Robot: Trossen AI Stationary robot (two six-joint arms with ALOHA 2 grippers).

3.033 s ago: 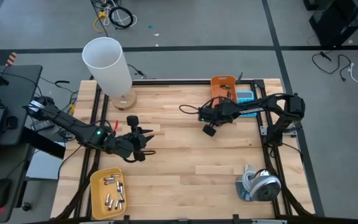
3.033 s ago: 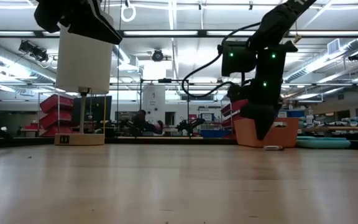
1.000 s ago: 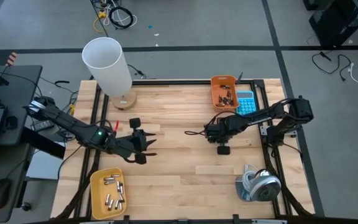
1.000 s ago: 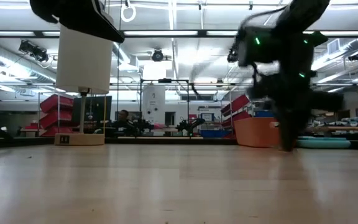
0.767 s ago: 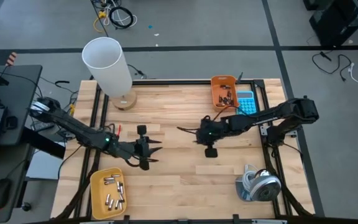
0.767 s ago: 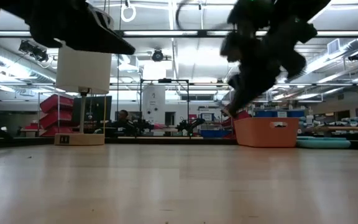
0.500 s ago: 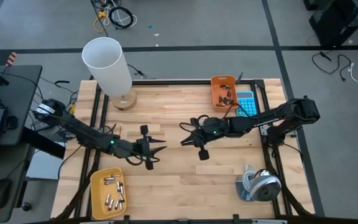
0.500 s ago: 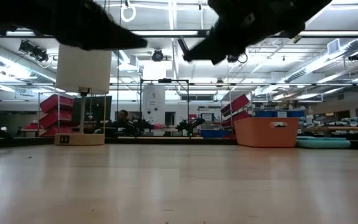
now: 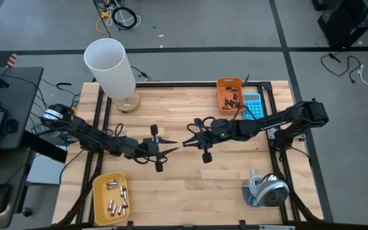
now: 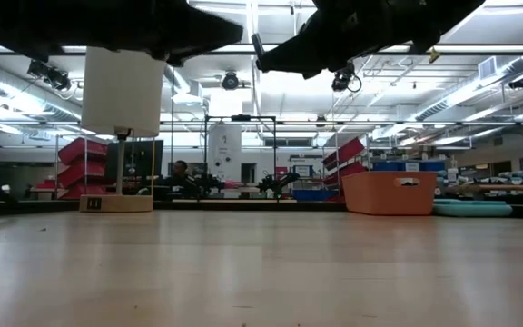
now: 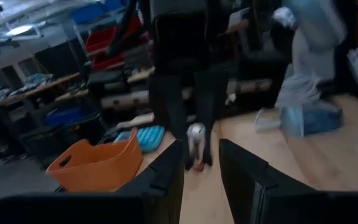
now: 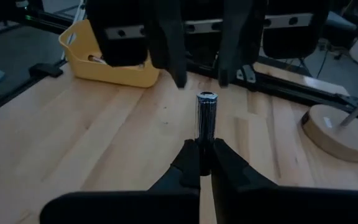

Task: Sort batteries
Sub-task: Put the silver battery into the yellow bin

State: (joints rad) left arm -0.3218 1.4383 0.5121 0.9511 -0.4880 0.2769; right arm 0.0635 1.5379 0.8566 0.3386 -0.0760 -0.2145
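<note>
My right gripper (image 9: 187, 143) hangs above mid-table, pointing level toward the table's left, shut on one dark battery (image 12: 206, 118) with a silvery end. My left gripper (image 9: 171, 151) faces it from the left, open. Its two fingers (image 12: 174, 62) stand just beyond the battery's free end, apart from it. In the left wrist view the battery (image 11: 196, 138) shows ahead of the open left gripper (image 11: 201, 167). Several light batteries lie in a yellow tray (image 9: 101, 185), and dark ones in an orange bin (image 9: 220, 83). My right gripper pinches the battery by its near end (image 12: 205, 140) between the two fingers. The fingers come level from the table's right and lie along the battery. The battery sticks out past the fingertips toward the left gripper, lifted clear of the table.
A white lamp (image 9: 110, 67) on a round wooden base stands at the far left. A blue calculator (image 9: 252, 105) lies beside the orange bin. A grey roll (image 9: 265, 190) sits at the near right. The middle of the table (image 9: 184, 185) is bare wood.
My right gripper has risen from the table, tipped from pointing down to level, and gone toward the table's left with the battery. My left gripper has tipped level and moved right toward it, staying open.
</note>
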